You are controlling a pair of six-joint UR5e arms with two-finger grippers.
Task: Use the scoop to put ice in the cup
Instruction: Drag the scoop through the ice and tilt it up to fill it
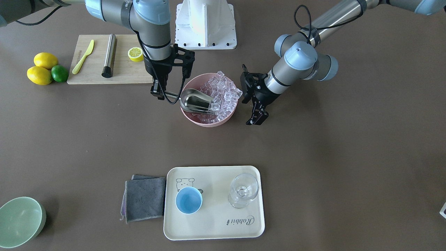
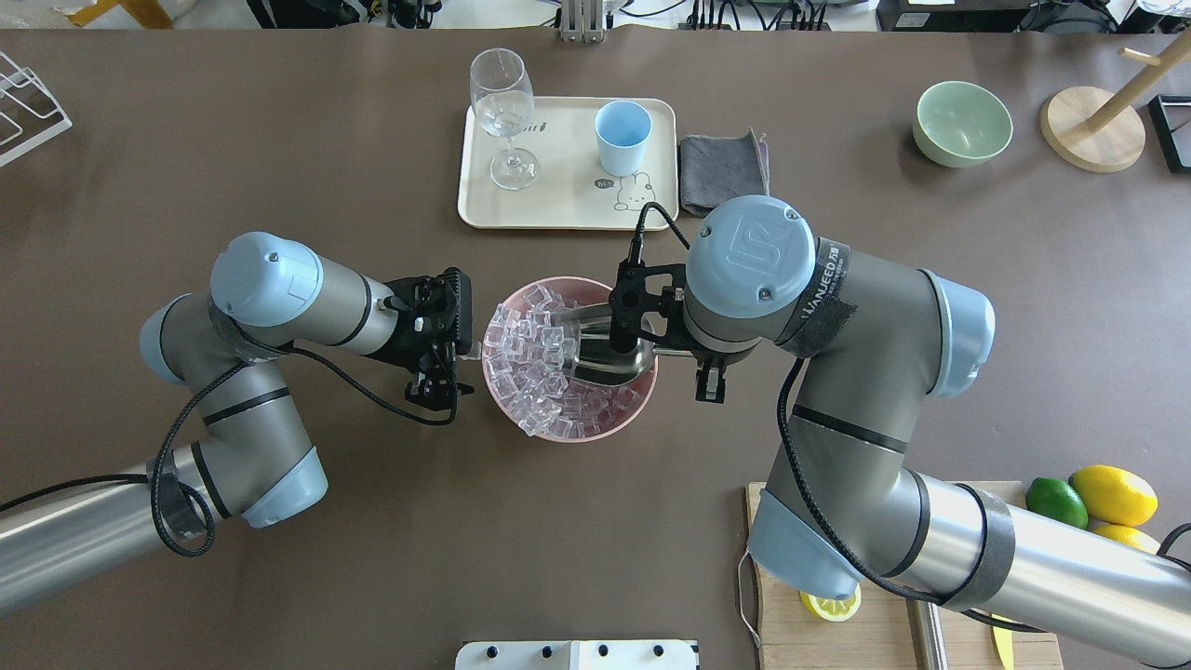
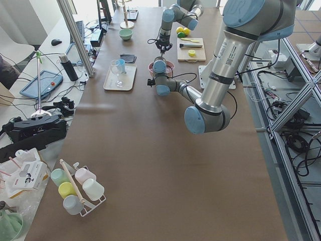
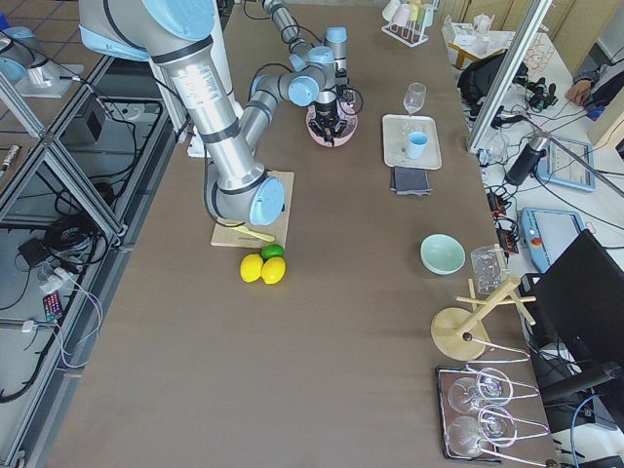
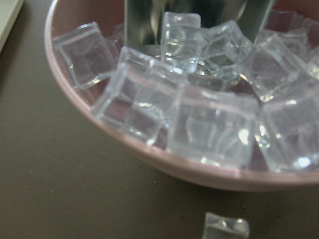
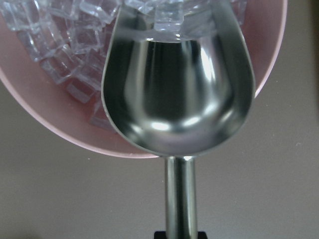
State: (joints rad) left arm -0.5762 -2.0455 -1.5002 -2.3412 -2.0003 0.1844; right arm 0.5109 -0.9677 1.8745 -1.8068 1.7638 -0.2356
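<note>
Overhead, the left arm enters from eight o'clock, left gripper spread; the right arm from four o'clock, right gripper clamping the scoop.

The scoop handle runs off the right wrist view's bottom edge.

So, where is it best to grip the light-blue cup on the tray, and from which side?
Probably the round side wall of the cup, below the rim, with the fingers either side, coming from the robot's side of the tray. It stands upright, has no handle, and its mouth must stay free for ice. The stemmed glass stands apart to its left.
</note>
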